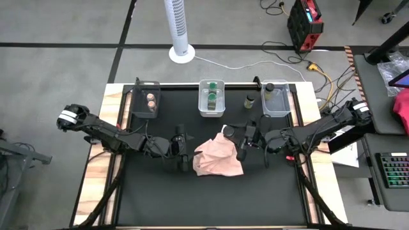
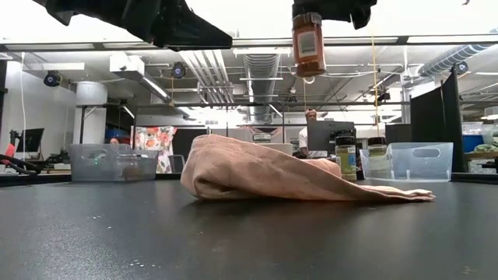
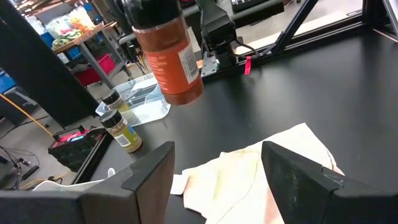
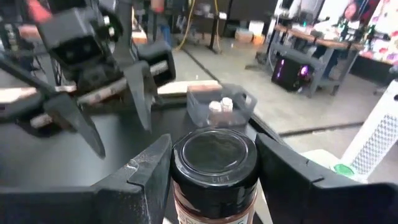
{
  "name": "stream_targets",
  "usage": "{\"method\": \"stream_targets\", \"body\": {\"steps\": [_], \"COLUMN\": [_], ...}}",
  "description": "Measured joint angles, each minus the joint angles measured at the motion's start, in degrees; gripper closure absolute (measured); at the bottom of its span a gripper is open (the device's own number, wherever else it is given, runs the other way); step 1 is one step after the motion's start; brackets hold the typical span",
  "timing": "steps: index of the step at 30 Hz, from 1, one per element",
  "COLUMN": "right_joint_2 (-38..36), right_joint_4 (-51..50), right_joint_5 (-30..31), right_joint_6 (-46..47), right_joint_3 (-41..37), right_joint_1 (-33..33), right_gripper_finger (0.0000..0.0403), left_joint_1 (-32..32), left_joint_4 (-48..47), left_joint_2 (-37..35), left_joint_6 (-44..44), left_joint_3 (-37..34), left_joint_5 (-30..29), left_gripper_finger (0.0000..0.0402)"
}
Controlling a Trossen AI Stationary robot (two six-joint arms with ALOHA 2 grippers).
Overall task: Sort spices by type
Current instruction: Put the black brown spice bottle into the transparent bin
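The right claw (image 4: 214,180) grips a black-lidded jar (image 4: 213,163) by its cap, hanging upright high above the cloth (image 1: 218,157). A clear bin (image 1: 277,99) lies beyond it. The left claw (image 3: 217,168) hovers opposite, empty, partly spread.

Two dark, jointed arms are seen, each banded white near its base. The left hand (image 3: 217,180) is formed of broad matte-black fingers.
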Motion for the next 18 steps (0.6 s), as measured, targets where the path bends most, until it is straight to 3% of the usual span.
{"method": "stream_targets", "body": {"steps": [11, 18], "right_joint_2": [0.0, 1.0], "right_joint_4": [6.4, 20.4], "right_joint_5": [-0.1, 4.5], "right_joint_6": [-1.2, 0.6], "right_joint_3": [-2.7, -8.0], "right_joint_1": [0.0, 0.0], "right_gripper_finger": [0.0212, 0.0212], "left_joint_1": [0.0, 0.0], "left_joint_4": [0.0, 0.0], "left_joint_2": [0.0, 0.0], "left_joint_6": [-0.2, -0.6], "left_joint_3": [0.0, 0.0], "left_joint_5": [0.0, 0.0], "left_gripper_finger": [0.0177, 0.0177]}}
